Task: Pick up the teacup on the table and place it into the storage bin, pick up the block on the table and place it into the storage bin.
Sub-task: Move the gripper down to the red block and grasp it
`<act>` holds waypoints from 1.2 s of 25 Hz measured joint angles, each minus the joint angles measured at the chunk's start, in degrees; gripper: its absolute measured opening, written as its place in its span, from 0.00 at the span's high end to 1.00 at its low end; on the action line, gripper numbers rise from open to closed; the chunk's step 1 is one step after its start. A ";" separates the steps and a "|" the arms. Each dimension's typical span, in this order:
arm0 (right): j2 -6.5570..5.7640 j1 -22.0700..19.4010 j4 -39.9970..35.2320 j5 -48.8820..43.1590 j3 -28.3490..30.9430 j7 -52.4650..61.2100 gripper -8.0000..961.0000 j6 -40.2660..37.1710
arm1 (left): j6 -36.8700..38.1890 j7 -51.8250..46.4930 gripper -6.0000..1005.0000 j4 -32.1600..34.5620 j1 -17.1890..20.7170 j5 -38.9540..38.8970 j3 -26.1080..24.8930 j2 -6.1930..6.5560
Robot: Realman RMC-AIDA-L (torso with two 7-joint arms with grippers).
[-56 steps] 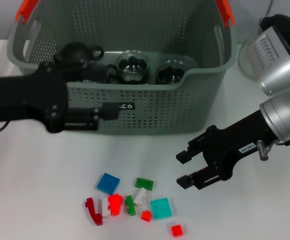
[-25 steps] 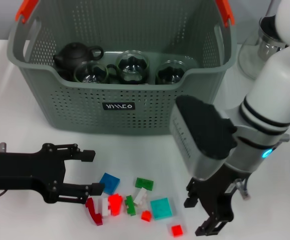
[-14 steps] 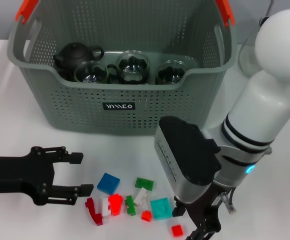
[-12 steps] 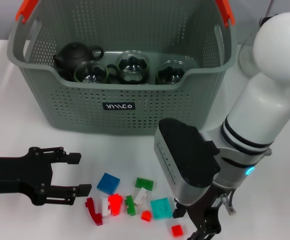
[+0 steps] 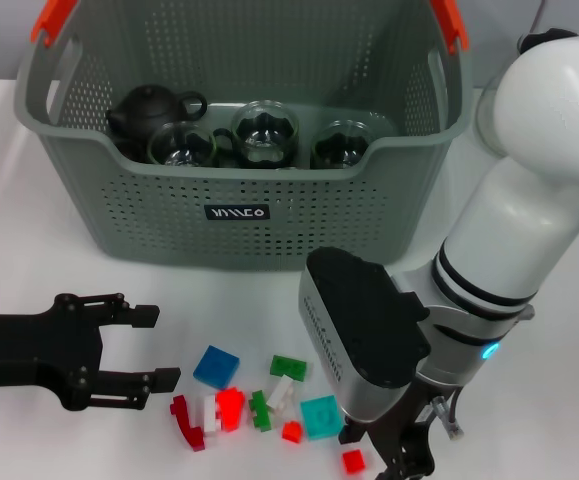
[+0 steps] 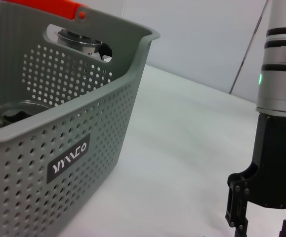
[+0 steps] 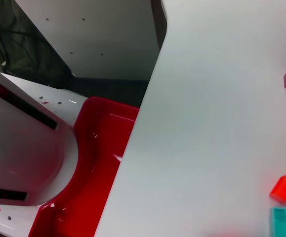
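Teacups of clear glass [image 5: 266,132] already sit in the grey-green perforated plastic storage bin [image 5: 269,215], small plastic blocks [image 5: 231,405] still litter the white counter [image 5: 29,250], right pincer [image 5: 401,462] over them (can't tell its grip), left pincer [image 5: 139,347] spread beside.

Bright even light, soft shadows, mild blur.

One storage bin [image 5: 269,215]; one teapot [image 5: 147,108]; three glass teacups [image 5: 265,132]; about ten blocks [image 5: 216,367].
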 joint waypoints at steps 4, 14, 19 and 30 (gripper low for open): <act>0.00 0.02 0.00 0.01 -0.77 0.24 0.35 0.61 | -0.02 0.00 0.18 -0.03 0.00 0.00 -0.06 0.00; 0.09 0.03 0.00 0.10 -1.44 0.27 0.35 1.53 | -0.02 -0.01 0.18 -0.14 0.00 0.00 -1.33 -0.01; 0.10 0.03 0.00 0.10 -1.69 0.27 0.35 1.85 | -0.01 -0.01 0.18 -0.20 0.01 0.00 -1.34 -0.01; 0.11 -0.06 0.00 0.09 -2.22 0.27 0.35 1.88 | 0.01 -0.01 0.18 -0.30 -0.09 0.00 -1.31 -0.01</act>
